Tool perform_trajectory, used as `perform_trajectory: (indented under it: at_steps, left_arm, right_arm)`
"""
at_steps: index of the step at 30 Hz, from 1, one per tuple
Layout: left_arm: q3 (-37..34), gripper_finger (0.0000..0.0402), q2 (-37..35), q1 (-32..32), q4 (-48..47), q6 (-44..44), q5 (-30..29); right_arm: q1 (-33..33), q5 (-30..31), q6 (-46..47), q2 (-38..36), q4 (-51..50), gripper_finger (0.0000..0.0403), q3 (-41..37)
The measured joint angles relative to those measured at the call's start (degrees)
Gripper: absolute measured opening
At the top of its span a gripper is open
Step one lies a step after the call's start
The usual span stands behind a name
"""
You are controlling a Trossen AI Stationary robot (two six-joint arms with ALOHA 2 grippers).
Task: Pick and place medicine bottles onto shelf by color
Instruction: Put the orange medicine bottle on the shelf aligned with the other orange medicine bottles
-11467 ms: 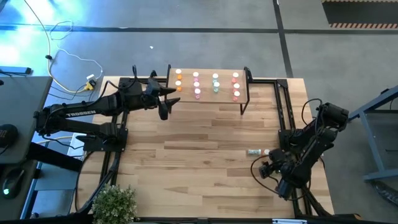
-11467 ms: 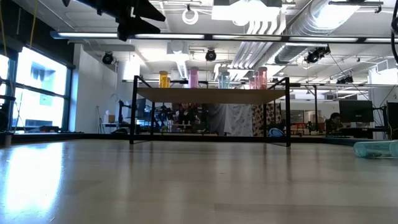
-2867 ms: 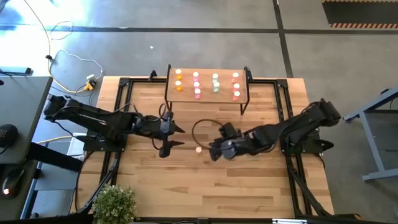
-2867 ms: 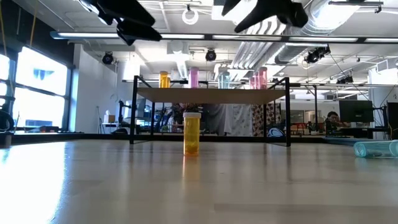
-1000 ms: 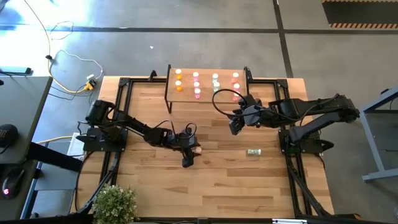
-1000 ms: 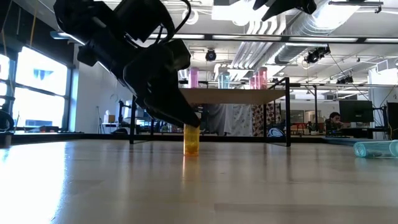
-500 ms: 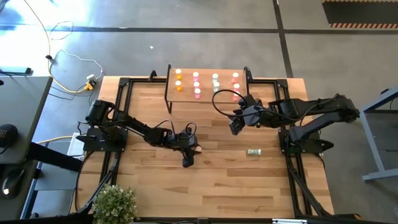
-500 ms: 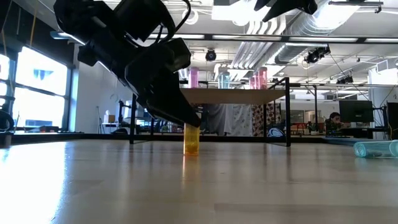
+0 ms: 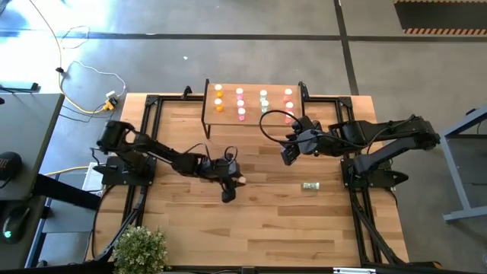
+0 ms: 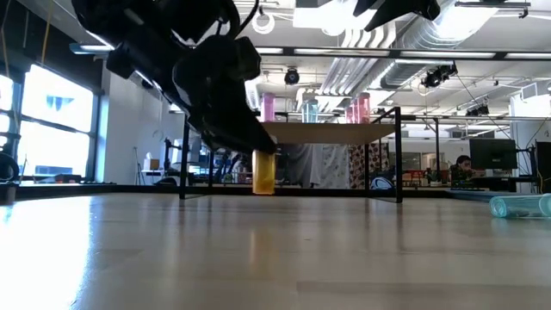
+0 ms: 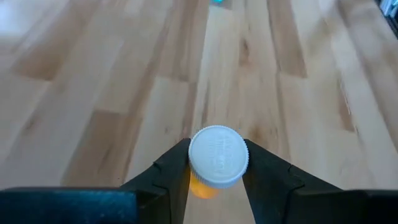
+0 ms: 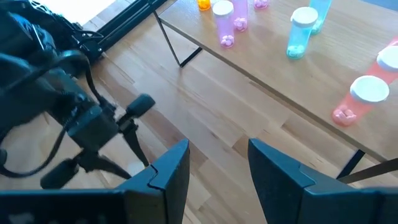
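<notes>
An orange medicine bottle with a white cap hangs upright just above the table, left of its middle, and my left gripper is shut on it. My right gripper hovers open, with nothing between its fingers, near the shelf's front right leg. The shelf stands at the table's far edge on black legs. Orange, pink, teal and red bottles stand on it in columns. A teal bottle lies on its side on the table at the right. My left gripper pinches the bottle's white cap between its two fingers, one on each side of the cap's rim. The fingers come slanting down from the table's left. The bottle hangs upright below them, its orange body clear of the table.
Black frame rails run along the table's left and right sides. A potted plant stands at the near left corner. Bare tabletop lies in front of the shelf and toward the near edge.
My left gripper has risen a little with the orange bottle. The bottle stood on the table before and now hangs upright, lifted clear. My right gripper has moved up and toward the shelf, and is now still.
</notes>
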Motion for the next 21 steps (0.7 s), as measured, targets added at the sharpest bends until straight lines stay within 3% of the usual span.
perform_trajectory:
  at_steps: [8,21]
  left_arm:
    - [0.02,0.0122,-10.9,3.67,-9.28,0.3,-0.79]
    - [0.03,0.0123,-30.7,14.39,-21.63,4.79,-7.69]
  right_arm:
    - [0.0,0.0,-0.17,0.0,-0.26,0.0154,0.0]
    - [-0.01,0.08,-5.26,0.0,0.02,0.0154,0.0]
